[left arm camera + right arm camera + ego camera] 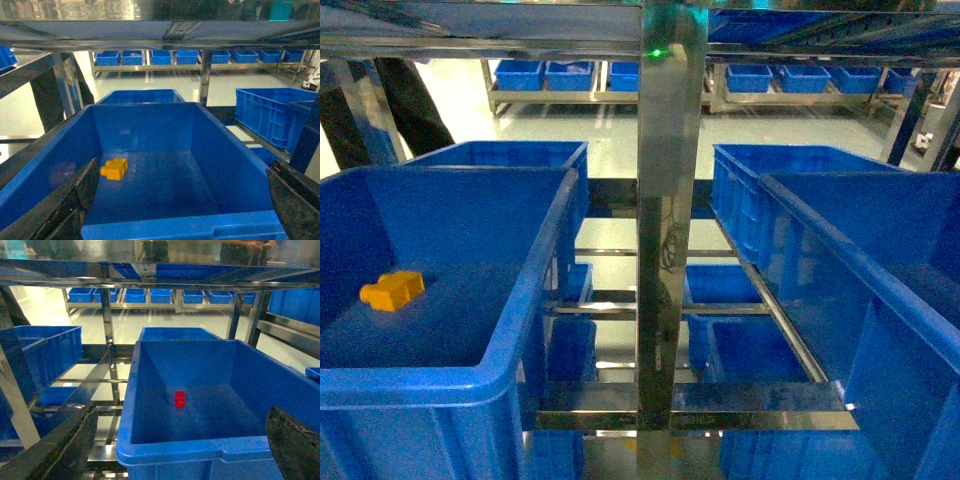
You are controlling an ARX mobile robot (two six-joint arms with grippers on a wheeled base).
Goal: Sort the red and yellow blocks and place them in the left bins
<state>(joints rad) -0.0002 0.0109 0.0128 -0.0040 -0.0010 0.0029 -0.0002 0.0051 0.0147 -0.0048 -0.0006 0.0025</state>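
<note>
Left wrist view, left claw (pixel 177 200): fingers spread wide at the bottom corners of the picture, nothing between them, hanging above the near rim of the left crate (pixel 180 227).
Right wrist view, right claw (pixel 180 440): likewise spread and empty, poised over the near rim of the right crate (pixel 170 450).
Yellow block (pixel 114 168): lies on the floor of the left crate, toward its left wall; the head view shows it there too (pixel 392 290). By my reading this one is already sorted.
Red block (pixel 180 399): sits mid-floor in the right crate, well below the rim and apart from every wall. It looks not yet moved to the left side.
Risk, reach: the crate is deep, so a steep descent could knock the wrist against the thick rim.
Risk, grasp: the red block is small and glossy; an off-centre pinch could squirt it away.
Risk, crossing: the steel upright (pixel 670 200) stands between the two crates, and the shelf rail overhead leaves little headroom for a carry across.
</note>
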